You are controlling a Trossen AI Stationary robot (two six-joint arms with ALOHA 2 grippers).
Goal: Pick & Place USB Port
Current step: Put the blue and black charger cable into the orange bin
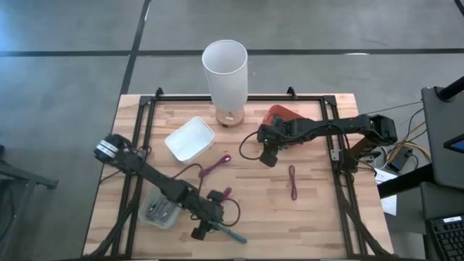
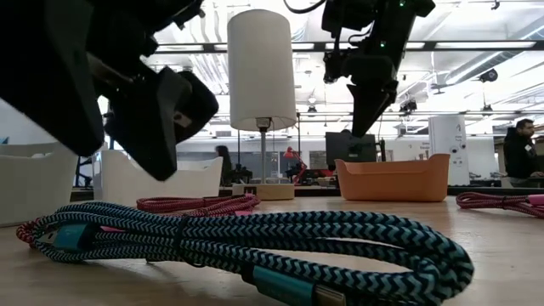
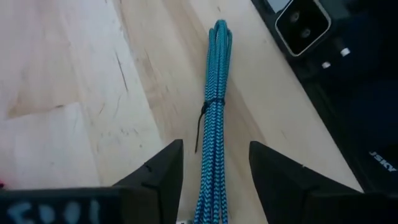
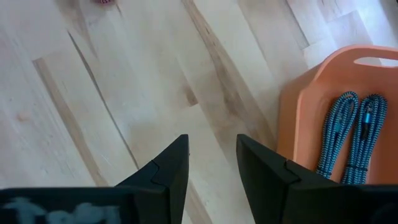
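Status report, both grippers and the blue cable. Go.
Left gripper open, straddling bundled blue cable at near table edge. Right gripper open, empty, over bare wood beside orange bin; two blue cables already inside. Nothing blocking.

Wooden table (image 1: 319,217) carries: white tray (image 1: 189,139), orange bin (image 1: 281,116), lamp base (image 1: 230,118), clear container (image 1: 161,209), magenta cables (image 1: 216,164) (image 1: 293,182), blue braided cable (image 1: 230,235).

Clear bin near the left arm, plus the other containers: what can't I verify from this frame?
- Clear bin, high view: contents too small to identify; left arm crosses it.
- Orange bin, right wrist view: cut off by the edge; only two blue cables show.
- White bin, low view: wall hides its inside.
- Blue cable, left wrist view: near end hidden below the left gripper.
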